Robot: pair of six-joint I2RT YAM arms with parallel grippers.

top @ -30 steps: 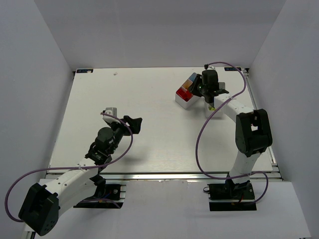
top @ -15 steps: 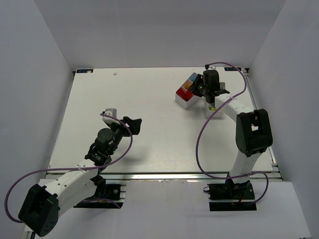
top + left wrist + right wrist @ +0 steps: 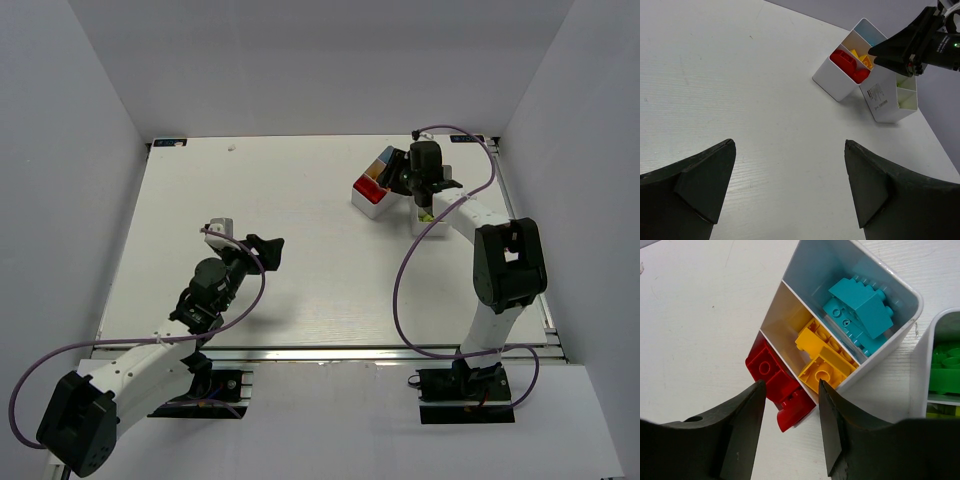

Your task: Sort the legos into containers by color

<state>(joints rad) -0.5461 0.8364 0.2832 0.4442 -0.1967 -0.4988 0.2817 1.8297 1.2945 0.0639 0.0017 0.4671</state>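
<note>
Far right on the table (image 3: 300, 220) we have the two containers (image 3: 368, 207) side by side, the left gripper (image 3: 788, 145) spread wide and empty well short of them, the right gripper (image 3: 791, 385) just above the three-part one, jaws modestly apart with nothing between. All the legos (image 3: 846, 62) we can see lie in compartments — cyan bricks (image 3: 860, 310), yellow bricks (image 3: 825, 360) and red bricks (image 3: 775, 375) in that tray, green bricks (image 3: 945, 375) next door. We judge them light, stiff and glossy, so pinch two flat side walls rather than the studs — a shallow grip could let one squirt out
</note>
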